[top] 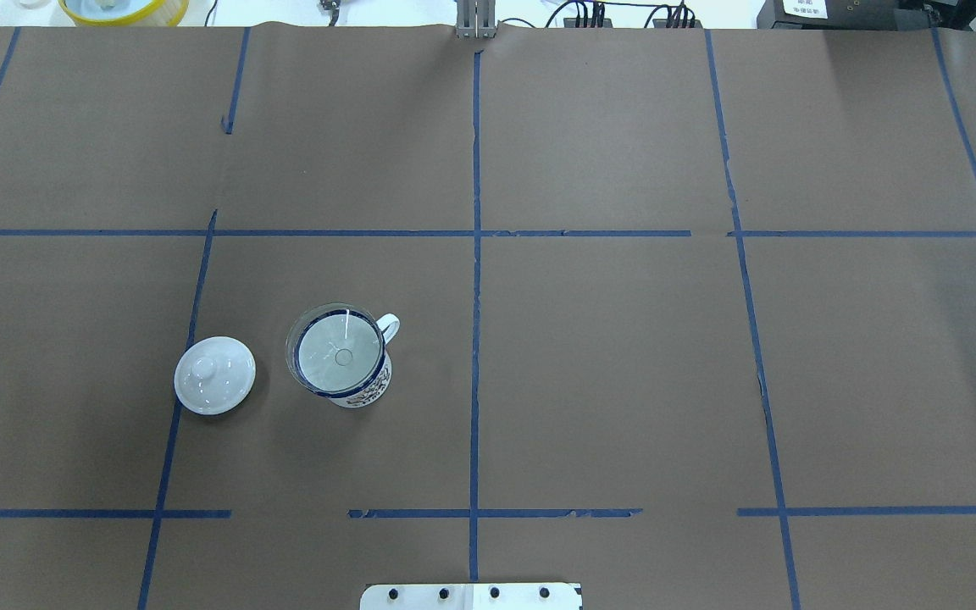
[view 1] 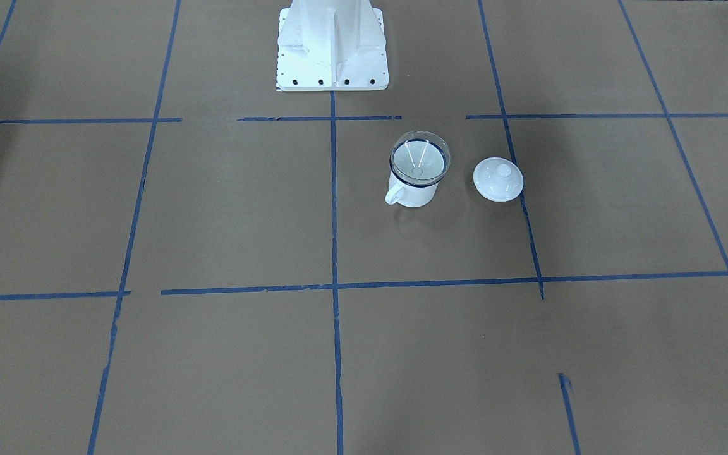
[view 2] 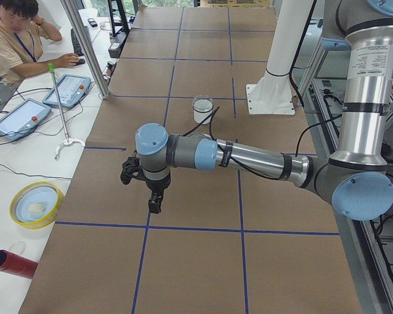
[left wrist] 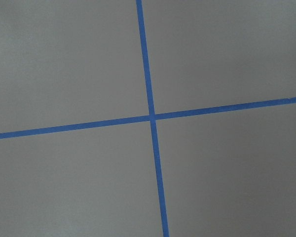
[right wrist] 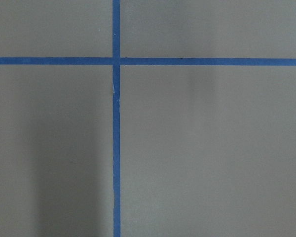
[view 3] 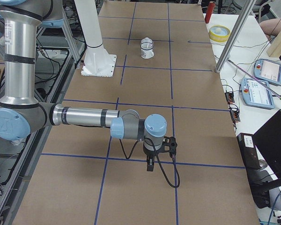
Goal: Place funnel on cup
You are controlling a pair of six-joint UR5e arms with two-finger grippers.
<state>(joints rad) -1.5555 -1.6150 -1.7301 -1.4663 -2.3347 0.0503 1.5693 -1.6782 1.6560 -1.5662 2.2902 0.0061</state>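
The clear funnel (view 1: 419,158) sits upright in the mouth of the white mug with the dark blue rim, the cup (view 1: 418,194). Its stem points down inside. Both also show in the overhead view, the funnel (top: 337,352) over the cup (top: 365,394), whose handle points to the far right. Neither gripper shows in the overhead or front views. My left gripper (view 2: 155,204) hangs over the table's end, far from the cup (view 2: 202,110). My right gripper (view 3: 151,164) hangs over the opposite end. I cannot tell whether either is open or shut. Both wrist views show only brown paper and blue tape.
A white domed lid with a knob (view 1: 497,179) lies on the table beside the cup, apart from it. The white robot base (view 1: 332,50) stands behind. A person and teach pendants (view 2: 69,88) are at a side desk, with a yellow bowl (view 2: 34,204).
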